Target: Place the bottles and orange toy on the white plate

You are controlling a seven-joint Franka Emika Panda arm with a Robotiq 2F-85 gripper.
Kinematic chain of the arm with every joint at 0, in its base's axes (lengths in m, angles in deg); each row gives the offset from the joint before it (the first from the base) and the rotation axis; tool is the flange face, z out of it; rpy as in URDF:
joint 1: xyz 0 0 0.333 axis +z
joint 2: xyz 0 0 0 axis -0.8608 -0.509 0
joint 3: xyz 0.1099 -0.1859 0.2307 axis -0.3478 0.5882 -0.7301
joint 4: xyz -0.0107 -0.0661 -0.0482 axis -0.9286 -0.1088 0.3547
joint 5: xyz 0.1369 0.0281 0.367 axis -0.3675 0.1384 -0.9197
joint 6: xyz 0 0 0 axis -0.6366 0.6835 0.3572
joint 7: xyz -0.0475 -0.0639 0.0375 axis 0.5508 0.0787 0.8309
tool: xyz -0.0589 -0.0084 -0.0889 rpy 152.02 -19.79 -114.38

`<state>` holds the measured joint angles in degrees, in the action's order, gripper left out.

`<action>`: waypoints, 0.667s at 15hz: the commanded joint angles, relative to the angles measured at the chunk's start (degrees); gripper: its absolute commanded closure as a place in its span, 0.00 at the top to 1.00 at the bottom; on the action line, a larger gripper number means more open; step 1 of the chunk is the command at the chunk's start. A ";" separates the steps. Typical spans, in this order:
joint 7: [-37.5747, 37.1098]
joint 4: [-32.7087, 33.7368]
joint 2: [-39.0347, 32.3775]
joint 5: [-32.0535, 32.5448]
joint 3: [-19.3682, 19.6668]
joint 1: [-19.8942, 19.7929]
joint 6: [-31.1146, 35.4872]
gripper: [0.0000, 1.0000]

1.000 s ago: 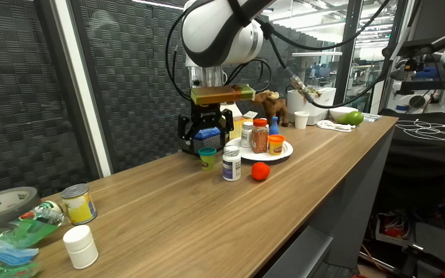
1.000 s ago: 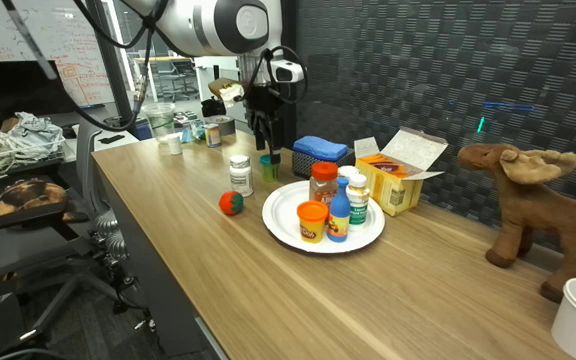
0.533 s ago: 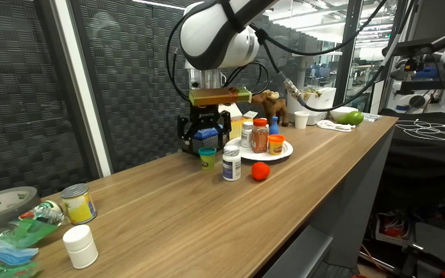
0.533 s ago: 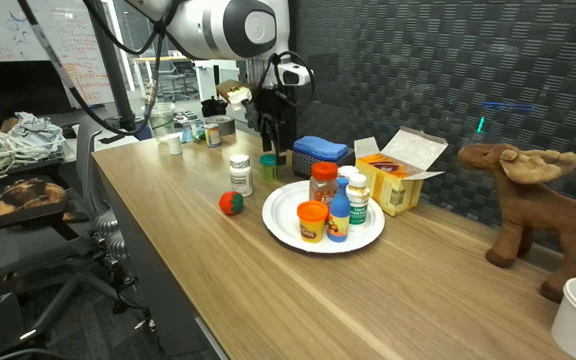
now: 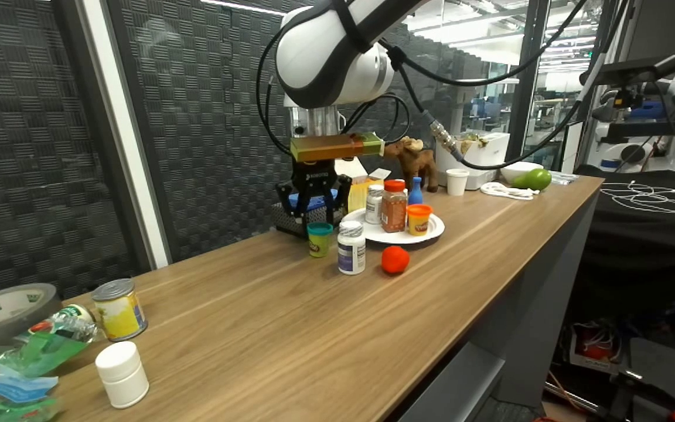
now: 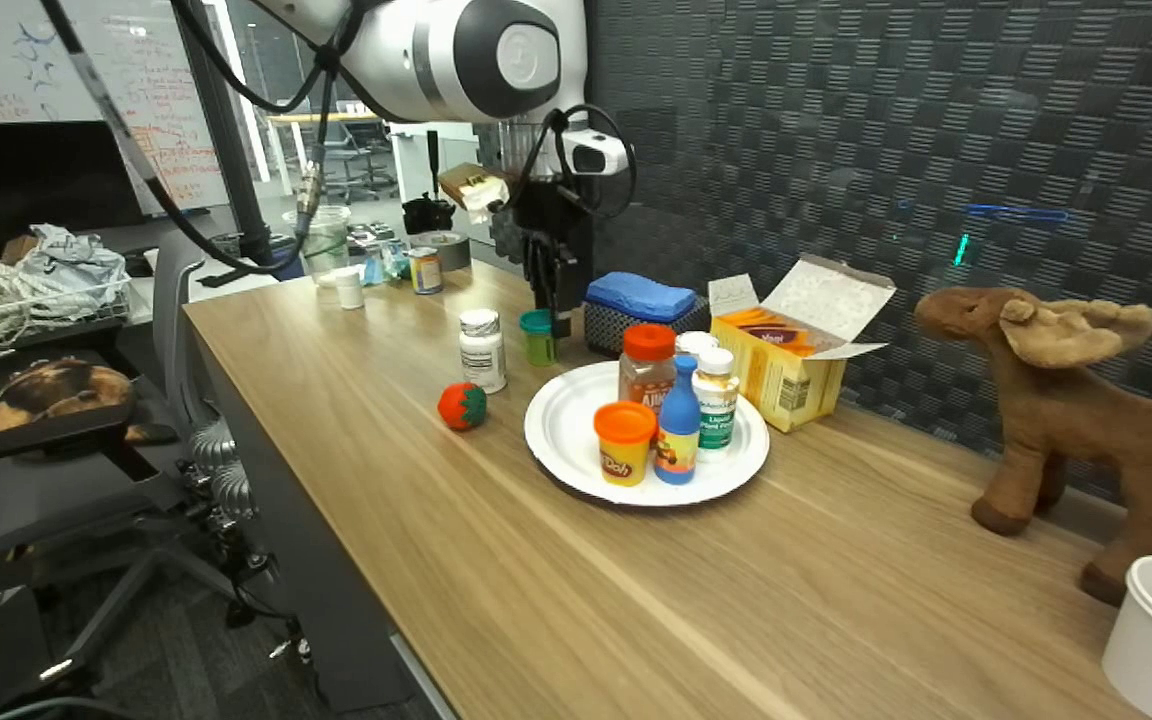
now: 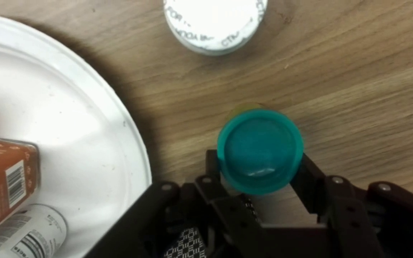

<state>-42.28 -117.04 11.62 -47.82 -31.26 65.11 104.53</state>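
A small green bottle with a teal lid [image 7: 260, 152] stands upright on the table. My gripper [image 7: 259, 161] is shut on it, with a finger [image 7: 308, 179] against each side just under the lid. Beside it a white bottle with a purple label [image 5: 351, 252] stands upright. The round orange toy [image 6: 458, 407], with green on one side, lies on the wood nearer the table's front edge. On the white plate [image 6: 564, 425] are a red-capped bottle [image 5: 394, 208], an orange-yellow tub [image 6: 623, 450], a blue bottle [image 6: 678, 420] and white bottles [image 6: 717, 405], partly hidden behind one another.
Close behind the gripper sits a dark patterned box topped with a blue sponge [image 6: 641, 295]. An open yellow carton [image 6: 786, 375] borders the plate, with a brown plush moose [image 6: 1066, 390] farther along. A can [image 5: 119, 310] and a white jar [image 5: 122, 375] stand at the table's far end.
The fingers have come together around the teal-lidded bottle, which has shifted slightly. My gripper has moved a little, sideways and down. Everything else stays where it was.
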 commanded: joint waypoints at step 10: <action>-2.44 0.34 3.84 0.37 3.70 1.01 -2.53 0.27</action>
<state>-42.79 -117.04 13.92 -47.81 -29.05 65.62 103.49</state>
